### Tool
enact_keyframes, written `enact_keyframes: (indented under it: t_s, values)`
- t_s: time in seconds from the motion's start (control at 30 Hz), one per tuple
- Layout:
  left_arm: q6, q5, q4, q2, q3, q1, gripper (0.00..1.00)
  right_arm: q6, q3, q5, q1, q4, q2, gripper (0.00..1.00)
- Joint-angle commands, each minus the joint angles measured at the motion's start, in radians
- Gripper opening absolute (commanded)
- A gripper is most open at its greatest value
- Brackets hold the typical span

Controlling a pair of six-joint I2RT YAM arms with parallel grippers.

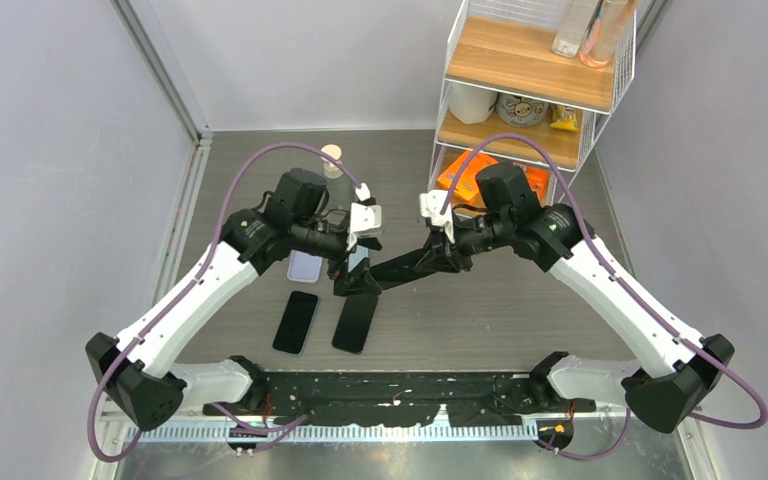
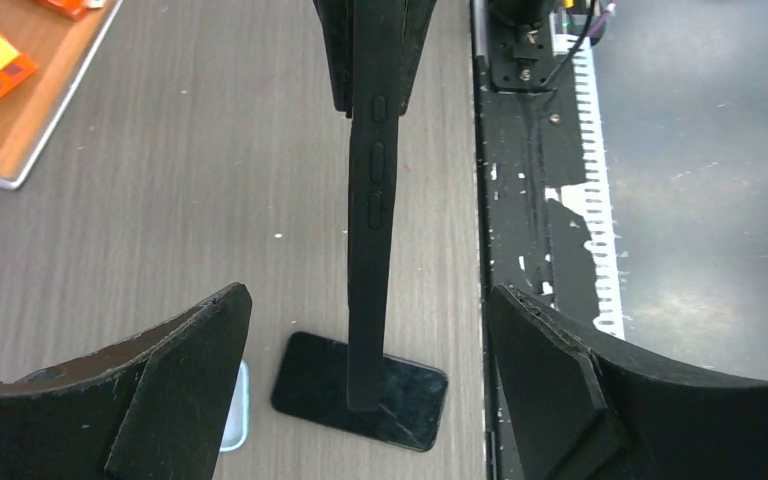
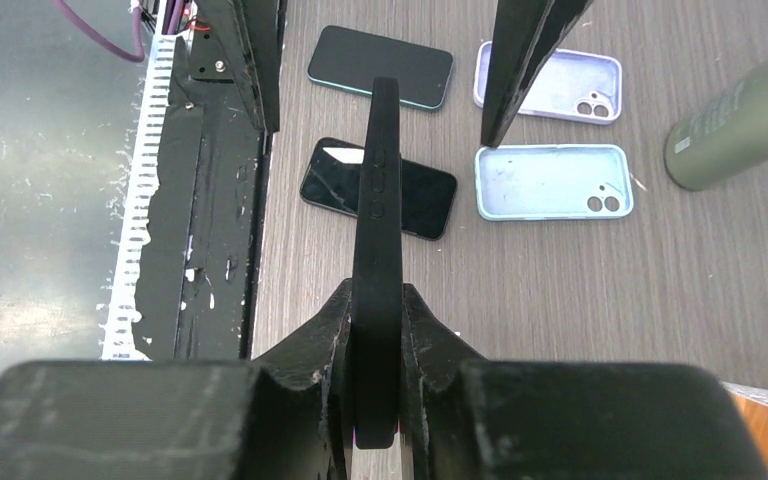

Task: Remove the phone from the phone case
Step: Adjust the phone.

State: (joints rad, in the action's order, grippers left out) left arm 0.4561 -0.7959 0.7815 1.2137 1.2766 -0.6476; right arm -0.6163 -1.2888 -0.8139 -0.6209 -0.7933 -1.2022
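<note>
two loose phones [image 1: 296,322] lie near the bases. above them the right claw [image 3: 377,295] pinches the black case [image 3: 378,200] edge-on; loaded or not, cannot tell. left claw [image 2: 368,295] is wide, straddling its free end. best to close on the rim and peel. beyond, blue case [image 3: 550,182] and lilac case [image 3: 550,83] are empty. shelf [image 1: 505,55] holds orange packets [image 1: 465,172].
</note>
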Motion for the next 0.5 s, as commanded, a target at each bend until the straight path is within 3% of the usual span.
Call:
enact_keyframes:
  t_s: [0.0, 0.2, 0.47]
  values:
    - [-0.046, -0.115, -0.033, 0.028, 0.025, 0.001, 0.90, 0.006, -0.038, -0.048, -0.008, 0.102, 0.069, 0.05]
    - [-0.099, -0.132, -0.070, 0.073, 0.027, 0.001, 0.76, 0.038, -0.024, -0.047, -0.008, 0.136, 0.081, 0.05]
    - [-0.103, -0.131, -0.066, 0.111, 0.030, -0.006, 0.50, 0.057, 0.001, -0.049, -0.008, 0.169, 0.081, 0.05]
